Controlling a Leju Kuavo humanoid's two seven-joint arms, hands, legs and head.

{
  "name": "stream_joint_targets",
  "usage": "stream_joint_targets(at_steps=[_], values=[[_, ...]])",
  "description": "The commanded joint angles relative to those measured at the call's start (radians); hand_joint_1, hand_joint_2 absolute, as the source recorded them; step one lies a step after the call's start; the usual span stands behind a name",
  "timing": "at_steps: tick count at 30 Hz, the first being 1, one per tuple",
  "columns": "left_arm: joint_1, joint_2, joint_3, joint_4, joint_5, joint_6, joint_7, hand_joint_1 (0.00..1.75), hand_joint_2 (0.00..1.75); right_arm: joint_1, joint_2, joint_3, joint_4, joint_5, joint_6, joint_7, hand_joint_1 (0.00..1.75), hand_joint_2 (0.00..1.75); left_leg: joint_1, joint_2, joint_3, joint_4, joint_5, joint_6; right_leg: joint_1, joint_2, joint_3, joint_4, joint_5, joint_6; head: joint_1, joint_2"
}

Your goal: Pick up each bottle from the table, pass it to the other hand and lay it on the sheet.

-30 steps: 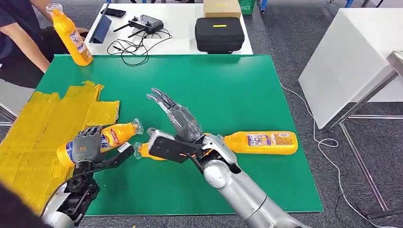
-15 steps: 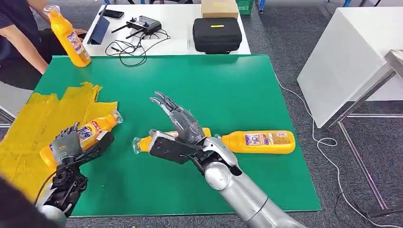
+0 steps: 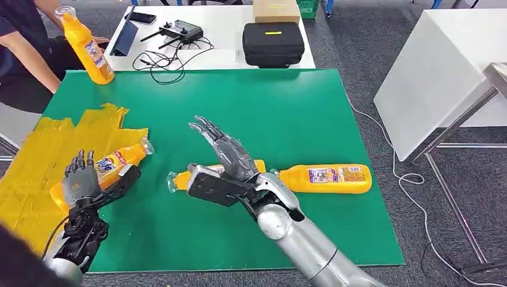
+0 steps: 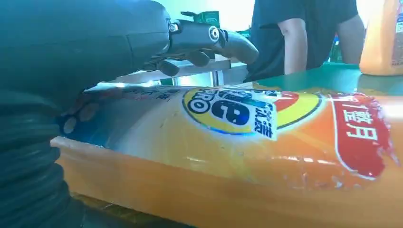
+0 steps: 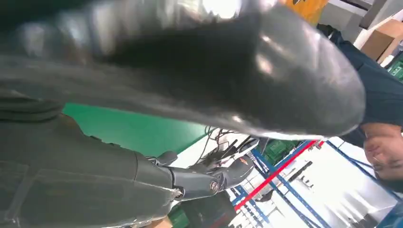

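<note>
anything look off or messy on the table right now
The yellow sheet is crumpled and ragged-edged, not flat. The bottle by the left hand lies slanted with its cap end poking off the sheet onto the green table. Two more bottles lie on their sides near the right hand. No spill visible.

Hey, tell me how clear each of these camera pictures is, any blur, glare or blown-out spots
Head view: sharp and evenly lit, with the green table and yellow sheet crisp. Left wrist view: bottle label readable, background blown out white, left hand dark. Right wrist view: the right hand is a dark, out-of-focus mass with glare spots; the bright background is overexposed.
</note>
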Motion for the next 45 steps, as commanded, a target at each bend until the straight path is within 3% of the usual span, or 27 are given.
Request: stream_joint_targets(at_steps=[1,9,10,11,12,13,18,19,20,22,27,30,45], values=[[-0.032,-0.031,0.019,0.051,-0.001,-0.074,-0.022,0.00,0.00,-0.039,-0.044,0.045,0.089,0.061,0.039,0.096,0.00,0.00,0.000,-0.002,0.002,-0.001,0.000,0.000,0.000,-0.003,0.003,-0.001,-0.001,0.001,0.000,0.000],[-0.043,-0.044,0.005,0.029,0.000,-0.096,-0.106,0.00,0.00,-0.022,-0.075,0.022,0.147,0.094,0.040,0.079,0.00,0.00,-0.001,-0.003,0.002,-0.001,0.000,0.000,0.000,-0.005,0.003,-0.001,-0.001,0.001,0.000,0.000],[-0.043,-0.046,0.009,0.025,0.010,-0.090,-0.132,0.00,0.00,-0.019,-0.077,0.019,0.147,0.106,0.045,0.082,0.00,1.75,-0.001,-0.003,0.002,-0.001,0.001,0.000,-0.001,-0.004,0.003,-0.001,-0.001,0.001,0.000,0.000],[-0.054,-0.073,0.103,-0.012,0.179,-0.019,-0.374,0.00,0.00,-0.010,-0.097,0.018,0.160,0.156,0.052,0.141,0.00,1.75,-0.001,-0.005,0.005,-0.002,0.000,0.000,0.000,-0.007,0.006,-0.002,-0.002,0.001,0.000,0.000],[-0.068,-0.086,0.128,-0.029,0.238,-0.014,-0.439,0.00,0.00,-0.004,-0.105,0.004,0.173,0.170,0.059,0.143,0.00,1.75,0.000,-0.006,0.003,-0.001,0.000,0.000,0.000,-0.007,0.005,-0.002,-0.001,0.001,0.000,0.000],[-0.107,-0.111,0.224,-0.059,0.426,-0.027,-0.580,0.00,0.00,0.015,-0.109,-0.027,0.195,0.202,0.077,0.155,0.00,0.00,-0.001,-0.006,0.001,-0.001,0.001,0.000,0.000,-0.007,0.003,-0.001,-0.001,0.001,0.000,0.000],[-0.141,-0.112,0.219,-0.120,0.586,-0.076,-0.692,0.00,0.00,0.041,-0.100,-0.095,0.251,0.242,0.076,0.127,0.00,0.00,0.000,-0.009,0.001,0.000,0.001,0.000,0.001,-0.011,0.004,-0.002,-0.001,0.001,0.000,0.000],[-0.120,-0.124,0.155,-0.243,0.862,-0.166,-0.817,0.00,0.00,0.060,-0.080,-0.193,0.297,0.325,0.045,0.133,0.00,1.75,0.001,-0.014,0.003,0.000,0.001,0.000,0.002,-0.017,0.008,-0.002,-0.003,0.001,0.000,0.000],[-0.106,-0.131,0.137,-0.278,0.897,-0.160,-0.818,0.00,0.00,0.063,-0.076,-0.210,0.298,0.341,0.045,0.139,0.00,1.75,0.000,-0.005,0.000,0.000,0.001,0.000,0.000,-0.007,0.002,-0.001,0.000,0.001,0.001,0.000],[-0.051,-0.141,0.070,-0.411,1.014,-0.176,-0.821,0.00,0.00,0.065,-0.063,-0.252,0.307,0.422,0.041,0.176,0.00,1.75,0.000,-0.008,0.003,0.000,0.000,0.000,0.001,-0.011,0.006,-0.001,-0.002,0.001,0.000,0.000],[0.011,-0.124,-0.026,-0.573,1.170,-0.186,-0.804,0.00,0.00,0.010,-0.031,-0.333,0.412,0.566,0.043,0.229,0.00,1.75,-0.001,-0.003,0.000,0.000,-0.001,0.000,0.000,-0.006,0.002,-0.001,-0.001,0.001,0.000,0.000],[-0.018,-0.126,-0.043,-0.565,1.188,-0.175,-0.805,0.00,0.00,-0.048,-0.021,-0.359,0.471,0.591,0.047,0.242,0.00,1.75,-0.001,-0.004,-0.001,0.001,0.000,0.000,-0.001,-0.007,0.001,0.000,-0.001,0.001,0.000,0.000],[-0.043,-0.130,-0.061,-0.538,1.213,-0.188,-0.818,0.00,0.00,-0.082,-0.019,-0.380,0.511,0.626,0.027,0.257,0.00,1.75,-0.001,-0.003,0.001,0.000,-0.001,0.000,0.000,-0.006,0.003,0.000,-0.001,0.001,0.000,0.000]])
